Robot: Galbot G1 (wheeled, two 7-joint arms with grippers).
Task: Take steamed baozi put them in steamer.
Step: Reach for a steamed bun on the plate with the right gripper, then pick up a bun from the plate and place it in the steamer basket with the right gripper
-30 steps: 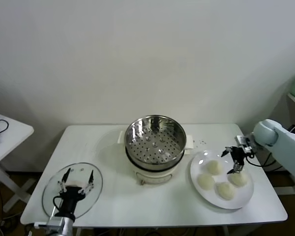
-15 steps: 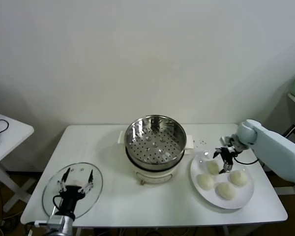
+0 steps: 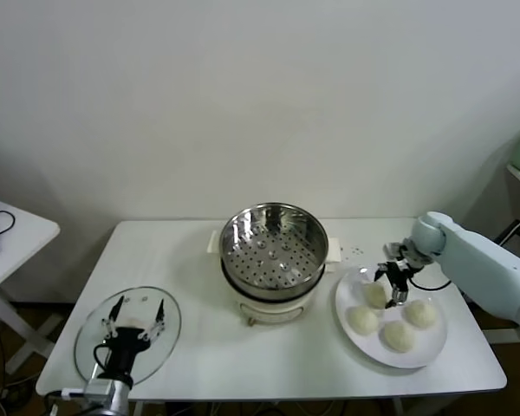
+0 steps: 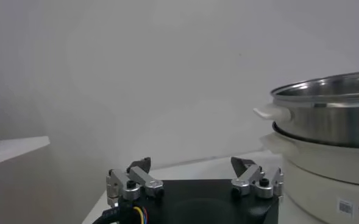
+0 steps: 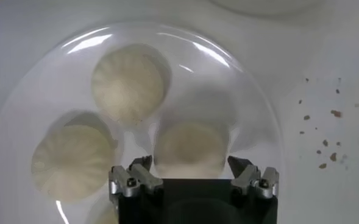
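Four cream-white baozi lie on a white plate (image 3: 420,351) at the table's right. My right gripper (image 3: 391,287) is open just above the plate's back-left baozi (image 3: 374,295), with a finger on either side of it; in the right wrist view that baozi (image 5: 190,148) sits between the open fingers of my right gripper (image 5: 191,165). Two more baozi (image 5: 129,83) (image 5: 72,161) show beside it. The steel steamer (image 3: 275,245) stands empty on its white base at the table's middle. My left gripper (image 3: 133,324) is open and parked well above the glass lid.
A round glass lid (image 3: 128,334) lies at the table's front left. A small side table (image 3: 9,238) stands to the left. Crumbs (image 5: 325,131) dot the table beside the plate. The steamer's rim (image 4: 325,91) shows in the left wrist view.
My right gripper has moved left across the plate, from above the right-hand baozi to above the back-left one, and come down a little. The left arm has not moved.
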